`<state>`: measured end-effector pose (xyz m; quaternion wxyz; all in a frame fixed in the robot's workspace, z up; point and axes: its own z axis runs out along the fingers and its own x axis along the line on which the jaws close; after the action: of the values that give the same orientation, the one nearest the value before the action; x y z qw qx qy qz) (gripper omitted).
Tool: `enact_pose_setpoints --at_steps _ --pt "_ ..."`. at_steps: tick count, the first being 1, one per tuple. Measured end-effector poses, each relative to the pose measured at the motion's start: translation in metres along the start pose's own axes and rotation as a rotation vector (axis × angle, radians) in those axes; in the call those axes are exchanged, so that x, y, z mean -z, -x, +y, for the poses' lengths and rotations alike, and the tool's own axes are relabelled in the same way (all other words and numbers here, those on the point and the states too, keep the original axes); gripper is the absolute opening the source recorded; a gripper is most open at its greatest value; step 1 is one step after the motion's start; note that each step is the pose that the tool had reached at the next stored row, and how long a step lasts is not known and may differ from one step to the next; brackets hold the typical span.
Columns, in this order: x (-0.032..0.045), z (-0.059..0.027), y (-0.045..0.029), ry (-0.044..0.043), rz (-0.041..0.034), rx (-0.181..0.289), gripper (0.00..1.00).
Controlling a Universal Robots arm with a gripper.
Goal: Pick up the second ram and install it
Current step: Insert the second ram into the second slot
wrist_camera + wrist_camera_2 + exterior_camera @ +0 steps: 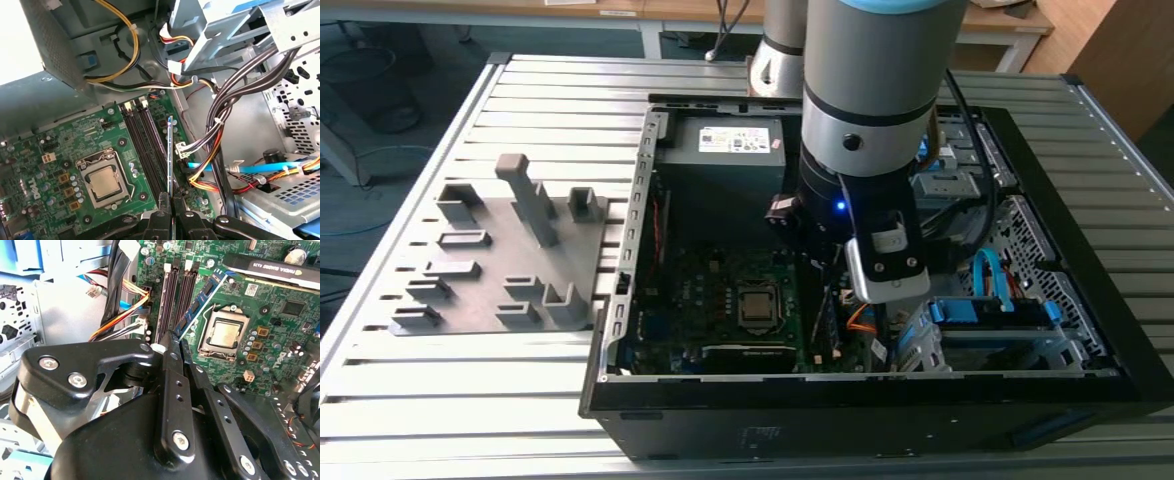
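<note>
- Clearly, in both wrist views the claw [170, 206] pinches the second ram [171, 152] edge-on above the motherboard [75, 145] slots.
- From the exterior view, the arm [867, 130] reaches into the computer case [1067, 390], beside a grey fixture [500, 260].

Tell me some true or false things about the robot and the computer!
1. The gripper is holding the ram. True.
2. The ram lies flat on the grey fixture. False: it is in the gripper, above the motherboard inside the case.
3. The CPU socket sits beside the ram slots. True.
4. The case has its side panel on. False: it is open, and the motherboard shows.
5. The two dark ram slots both hold sticks. False: both look empty in both wrist views.
</note>
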<state>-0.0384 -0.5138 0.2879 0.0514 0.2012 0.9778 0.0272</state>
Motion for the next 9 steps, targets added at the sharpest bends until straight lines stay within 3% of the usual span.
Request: enact_pose_setpoints --at_steps 9 --pt "-0.0003 0.0000 0.0000 -0.0039 -0.0032 -0.043 0.13"
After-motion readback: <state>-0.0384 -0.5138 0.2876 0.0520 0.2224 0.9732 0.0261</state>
